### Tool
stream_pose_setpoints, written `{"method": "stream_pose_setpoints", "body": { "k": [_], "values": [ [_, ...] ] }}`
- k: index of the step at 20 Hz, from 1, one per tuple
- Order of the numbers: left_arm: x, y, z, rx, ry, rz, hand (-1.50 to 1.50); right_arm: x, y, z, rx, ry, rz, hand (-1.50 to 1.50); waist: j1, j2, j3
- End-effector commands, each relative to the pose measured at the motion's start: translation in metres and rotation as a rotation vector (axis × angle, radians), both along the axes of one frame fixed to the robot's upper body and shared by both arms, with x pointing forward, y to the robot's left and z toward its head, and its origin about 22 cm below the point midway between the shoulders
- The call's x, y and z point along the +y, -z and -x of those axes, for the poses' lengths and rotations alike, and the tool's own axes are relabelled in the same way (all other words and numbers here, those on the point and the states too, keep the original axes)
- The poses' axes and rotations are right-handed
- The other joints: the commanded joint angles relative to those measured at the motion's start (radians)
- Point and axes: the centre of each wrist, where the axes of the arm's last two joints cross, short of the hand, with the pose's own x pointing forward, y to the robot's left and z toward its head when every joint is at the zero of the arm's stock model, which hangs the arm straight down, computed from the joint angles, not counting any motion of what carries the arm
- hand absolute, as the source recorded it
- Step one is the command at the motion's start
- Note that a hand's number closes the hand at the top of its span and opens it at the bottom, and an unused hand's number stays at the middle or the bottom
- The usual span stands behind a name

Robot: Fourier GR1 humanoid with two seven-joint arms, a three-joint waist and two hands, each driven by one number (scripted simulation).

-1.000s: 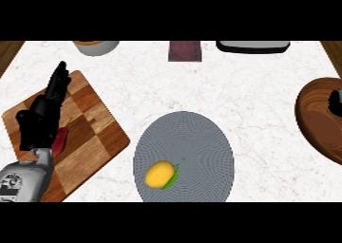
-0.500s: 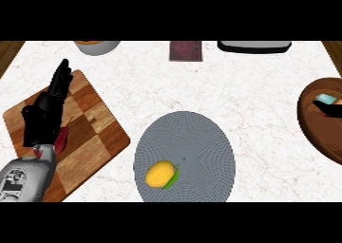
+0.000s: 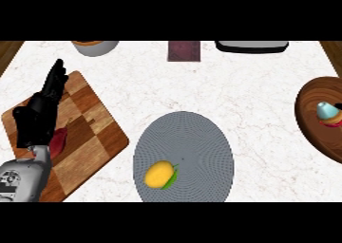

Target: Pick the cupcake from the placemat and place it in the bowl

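Marble counter [image 3: 202, 85] holds cutting board [image 3: 97, 118], placemat [image 3: 191, 137].

No legible text or labels

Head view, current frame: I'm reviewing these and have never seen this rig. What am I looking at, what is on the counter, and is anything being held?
The camera sits at a humanoid robot's head, looking steeply down at a marble counter. The black shape at left is its left hand on a grey forearm, fingers straight, resting over a wooden cutting board and holding nothing. The right hand is mostly out of view. At the centre lies a grey oval placemat with a yellow-and-green item on it. At right, a wooden bowl already contains the cupcake. A red item lies on the board beside the wrist.
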Motion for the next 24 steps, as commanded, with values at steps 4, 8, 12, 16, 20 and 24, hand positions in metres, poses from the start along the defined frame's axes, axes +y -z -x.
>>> {"method": "stream_pose_setpoints", "body": {
  "k": [4, 8, 12, 16, 20, 24],
  "values": [
    [0.000, 0.001, 0.019, 0.029, -0.007, -0.009, 0.00, -0.060, -0.019, 0.054, -0.037, -0.025, -0.127, -1.50, -0.016, -0.010, -0.001],
    [0.009, 0.005, 0.008, 0.008, -0.024, 0.016, 0.00, -0.084, -0.018, 0.089, -0.102, -0.086, -0.208, -1.50, -0.020, -0.006, -0.001],
    [0.010, 0.020, 0.004, 0.003, -0.007, 0.004, 0.00, -0.092, 0.002, 0.124, -0.067, -0.166, -0.243, -1.50, -0.026, -0.006, -0.002],
    [0.001, 0.001, 0.011, 0.019, -0.005, 0.014, 0.00, -0.093, 0.020, 0.148, -0.054, -0.202, -0.240, -1.50, -0.027, -0.010, -0.002],
    [0.004, 0.008, 0.005, 0.016, -0.029, 0.012, 0.00, -0.104, 0.009, 0.166, -0.091, -0.225, -0.207, -1.50, -0.030, -0.009, -0.002],
    [0.012, 0.005, 0.017, 0.017, -0.028, -0.001, 0.00, -0.098, 0.029, 0.184, -0.065, -0.228, -0.223, -1.50, -0.028, -0.011, -0.002]
  ]
}}
